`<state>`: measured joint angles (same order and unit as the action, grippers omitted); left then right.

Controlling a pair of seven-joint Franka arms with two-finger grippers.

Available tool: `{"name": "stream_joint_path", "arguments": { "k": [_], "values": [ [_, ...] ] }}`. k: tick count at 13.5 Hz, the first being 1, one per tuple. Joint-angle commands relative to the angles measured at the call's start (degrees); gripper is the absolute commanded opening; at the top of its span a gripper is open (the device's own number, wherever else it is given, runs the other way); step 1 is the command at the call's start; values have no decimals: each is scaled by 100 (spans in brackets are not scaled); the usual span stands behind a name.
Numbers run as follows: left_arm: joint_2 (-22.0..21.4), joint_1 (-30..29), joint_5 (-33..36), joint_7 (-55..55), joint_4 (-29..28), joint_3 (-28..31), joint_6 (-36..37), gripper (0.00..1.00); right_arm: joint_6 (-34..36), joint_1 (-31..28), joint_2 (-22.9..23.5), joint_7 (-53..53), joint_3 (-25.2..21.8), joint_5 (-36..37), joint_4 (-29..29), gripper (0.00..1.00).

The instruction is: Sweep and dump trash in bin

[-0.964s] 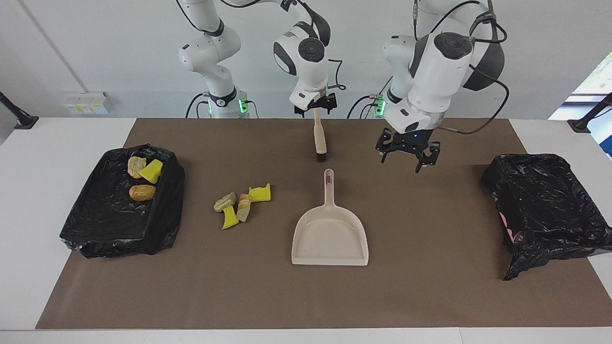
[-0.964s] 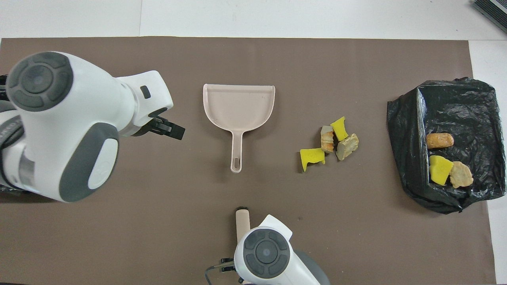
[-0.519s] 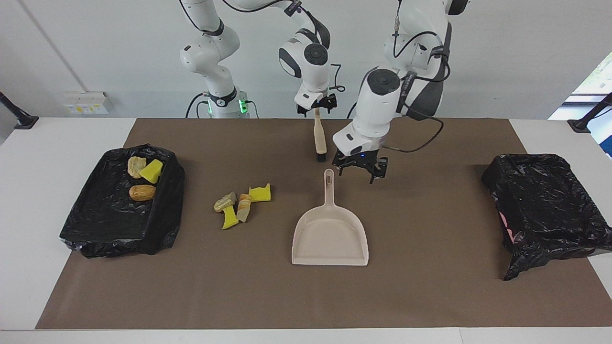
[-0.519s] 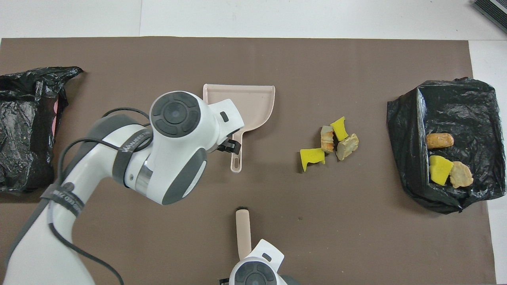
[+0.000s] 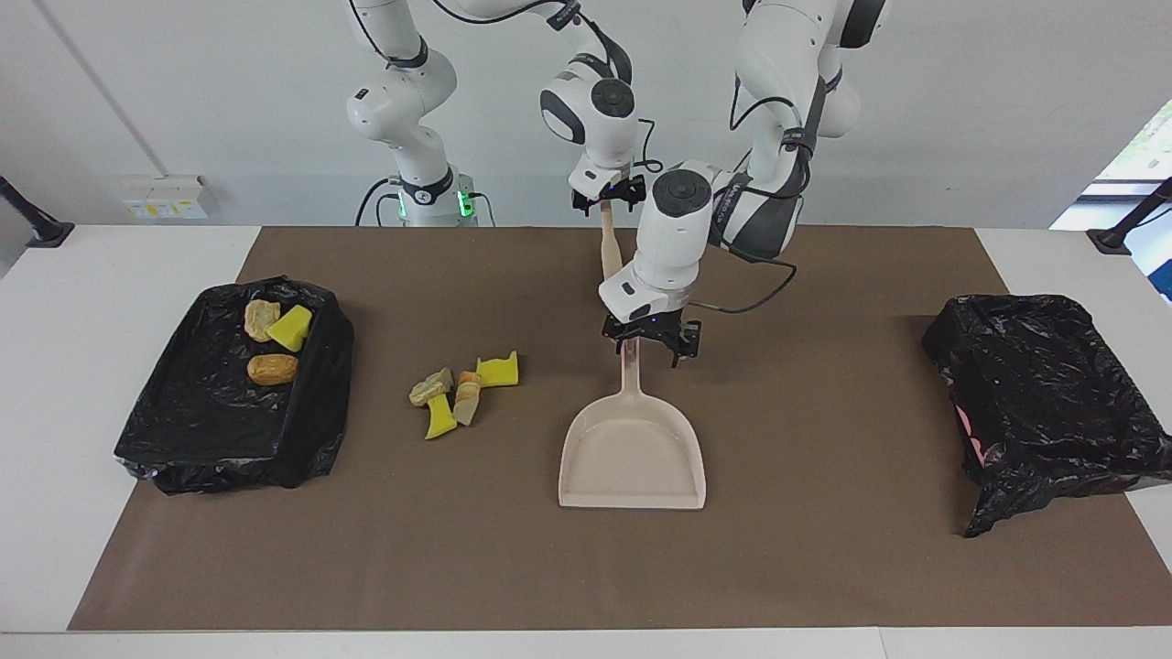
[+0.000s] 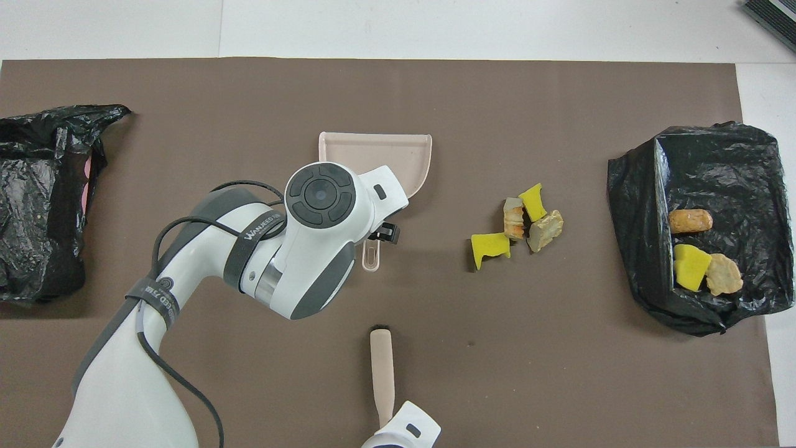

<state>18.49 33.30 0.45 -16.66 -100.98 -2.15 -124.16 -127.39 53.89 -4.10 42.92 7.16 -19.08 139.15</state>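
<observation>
The left gripper (image 5: 652, 346) straddles the dustpan (image 5: 632, 453) handle, fingers spread; the right gripper (image 5: 604, 199) is starting to close on the brush (image 5: 611, 259) handle.

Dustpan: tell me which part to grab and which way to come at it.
Grip the dustpan by its slim handle, which lies flat on the mat and points toward the robots. Come straight down from above, with a finger on each side of the handle. The pan itself is wide and shallow, too broad to pinch. The left tool is open over that handle.

The dustpan (image 5: 632, 455) is beige, the mat (image 5: 824, 549) brown. The trash (image 5: 462, 392) is yellow and tan (both bin liners (image 5: 233, 403) black).
</observation>
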Motion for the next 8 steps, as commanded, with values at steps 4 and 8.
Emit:
{"name": "stream_joint_path", "arguments": {
  "k": [4, 8],
  "values": [
    [331, 132, 315, -531, 184, 65, -135, 100, -128, 60, -214, 32, -13, -139, 227, 0],
    [393, 150, 297, -857, 149, 48, -196, 92, -84, 16, -231, 110, -39, -131, 148, 0]
  ]
}}
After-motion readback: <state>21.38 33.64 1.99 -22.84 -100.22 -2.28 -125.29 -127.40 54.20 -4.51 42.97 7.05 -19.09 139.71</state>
